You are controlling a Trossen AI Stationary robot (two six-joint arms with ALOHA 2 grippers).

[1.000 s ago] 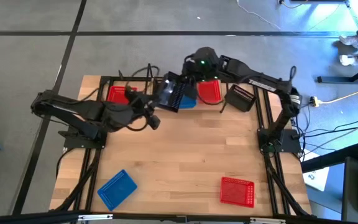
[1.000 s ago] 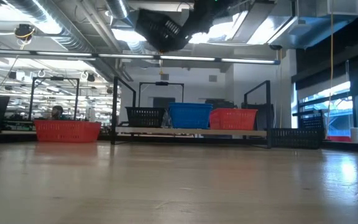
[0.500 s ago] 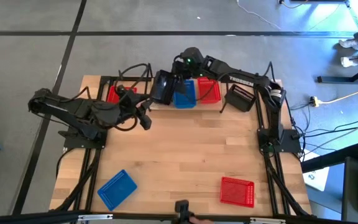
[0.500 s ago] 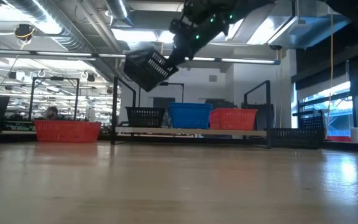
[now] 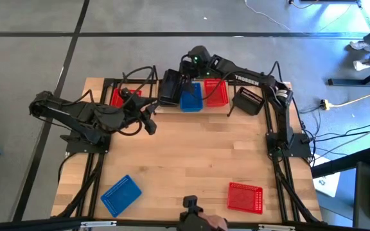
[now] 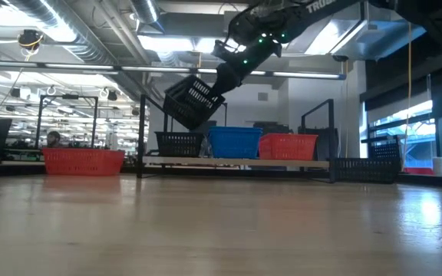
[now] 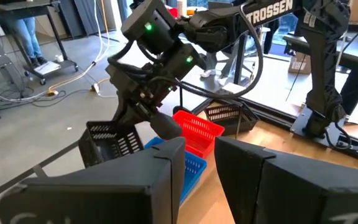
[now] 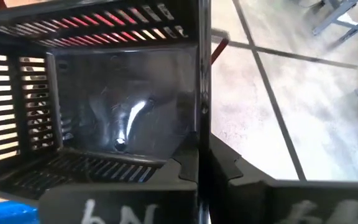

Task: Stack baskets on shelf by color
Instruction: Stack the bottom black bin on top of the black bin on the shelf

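The right gripper (image 6: 219,77) has its jaws pinched on the wall of a tilted black basket (image 6: 192,102), holding it in the air above another black basket (image 6: 179,142) on the shelf (image 6: 236,162), beside the blue basket (image 6: 235,142). The left gripper (image 5: 151,122) hovers near the shelf, jaws spread.

Right gripper (image 5: 184,82): its fingertips are hidden in the high view by the black basket (image 5: 170,88) they carry.
Shelf basket under it (image 6: 179,143): covered from above, seen only from table height.
Left red basket (image 5: 121,97): half hidden by the left arm.
Left gripper (image 7: 201,168): fingertips in plain view.
Bottom edge: a dark shape, too cropped to tell.
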